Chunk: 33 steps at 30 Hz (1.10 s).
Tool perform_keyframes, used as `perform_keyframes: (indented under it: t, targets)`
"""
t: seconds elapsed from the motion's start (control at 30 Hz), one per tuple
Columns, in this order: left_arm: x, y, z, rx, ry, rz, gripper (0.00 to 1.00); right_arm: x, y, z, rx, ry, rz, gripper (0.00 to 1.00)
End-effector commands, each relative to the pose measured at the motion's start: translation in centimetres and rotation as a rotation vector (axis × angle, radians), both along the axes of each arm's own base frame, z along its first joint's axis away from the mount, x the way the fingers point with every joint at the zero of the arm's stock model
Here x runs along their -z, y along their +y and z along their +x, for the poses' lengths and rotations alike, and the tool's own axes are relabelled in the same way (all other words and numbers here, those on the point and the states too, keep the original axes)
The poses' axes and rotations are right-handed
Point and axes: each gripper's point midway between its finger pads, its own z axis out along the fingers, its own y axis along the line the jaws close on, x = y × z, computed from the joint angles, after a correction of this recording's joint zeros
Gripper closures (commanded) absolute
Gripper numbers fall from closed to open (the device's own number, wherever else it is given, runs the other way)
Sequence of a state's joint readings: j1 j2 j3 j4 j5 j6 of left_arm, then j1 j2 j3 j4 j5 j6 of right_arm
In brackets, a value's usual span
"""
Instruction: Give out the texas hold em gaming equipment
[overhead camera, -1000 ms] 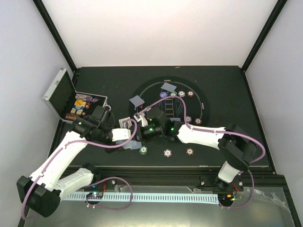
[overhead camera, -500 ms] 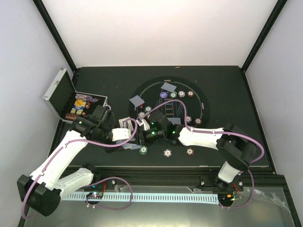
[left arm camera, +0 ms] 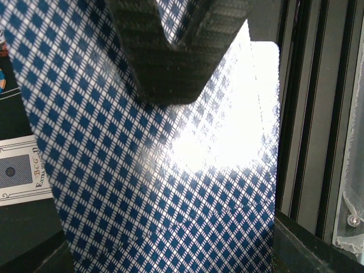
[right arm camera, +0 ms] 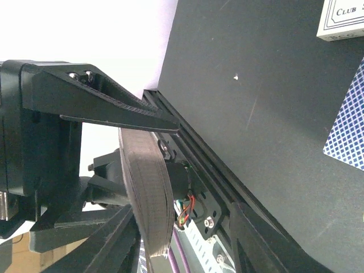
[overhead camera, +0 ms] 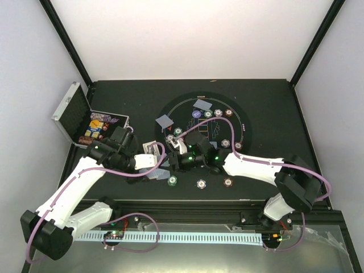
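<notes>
The black worktop [overhead camera: 273, 102] carries a round black mat [overhead camera: 183, 109] with white lines. At the left side, a silver case [overhead camera: 71, 111] stands open with chips inside. Both arms meet at the near-left rim of the mat.

The left arm [overhead camera: 79, 179] holds the deck of playing cards [left arm camera: 170, 199]. The left jaws are closed on it, with one finger on each of two opposite edges. The right arm [overhead camera: 250, 165] reaches to the same deck. The right jaws stand half wide, one on each side of the deck's edge, with a gap showing, so they grip nothing yet. A white card box [overhead camera: 149, 149] lies just beside.

Two single cards [overhead camera: 164, 120] lie by the mat's left and far rim. Small striped poker chips [overhead camera: 201, 183] sit along its near rim, and more at the far side.

I think the step in hand is dealing. The next move calls for the right jaws to pinch only the top card, slide it off and carry it to a place that has none.
</notes>
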State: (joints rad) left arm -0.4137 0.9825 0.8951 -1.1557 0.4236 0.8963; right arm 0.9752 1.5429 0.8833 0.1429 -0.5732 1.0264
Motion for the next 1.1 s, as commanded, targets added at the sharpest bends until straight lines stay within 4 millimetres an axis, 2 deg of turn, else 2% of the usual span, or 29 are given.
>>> perform_keyframes:
  t: [0.0, 0.3, 0.47, 0.63, 0.77, 0.87, 1.0, 1.07]
  targets:
    - [-1.7, -0.7, 0.1, 0.008, -0.015, -0.046, 0.98, 0.5, -1.1, 0.6, 0.039, -0.021, -0.049, 0.59]
    - [-1.5, -0.6, 0.1, 0.006, -0.017, -0.038, 0.99, -1.1, -1.6, 0.8, 0.055, -0.054, -0.037, 0.86]
    - [-1.5, -0.6, 0.2, 0.005, -0.018, -0.038, 0.98, -1.3, -3.0, 1.5, 0.080, -0.072, -0.056, 0.95]
    - [-1.3, -0.5, 0.1, 0.004, -0.013, -0.034, 0.98, -1.9, -4.7, 3.0, 0.105, -0.093, -0.072, 0.98]
    - [-1.3, -0.4, 0.1, 0.003, -0.016, -0.030, 0.99, -2.6, -6.6, 5.6, 0.144, -0.107, -0.070, 0.98]
    - [-1.2, -0.4, 0.0, 0.003, -0.013, -0.030, 0.98, -2.7, -7.2, 8.5, 0.162, -0.107, -0.070, 0.98]
    - [-1.2, -0.5, 0.0, -0.001, -0.003, -0.034, 0.98, -1.4, -6.6, 13.1, 0.180, -0.107, -0.118, 0.98]
    - [-1.3, -0.5, -0.1, -0.002, -0.003, -0.035, 0.98, -0.8, -5.3, 15.9, 0.176, -0.105, -0.128, 0.98]
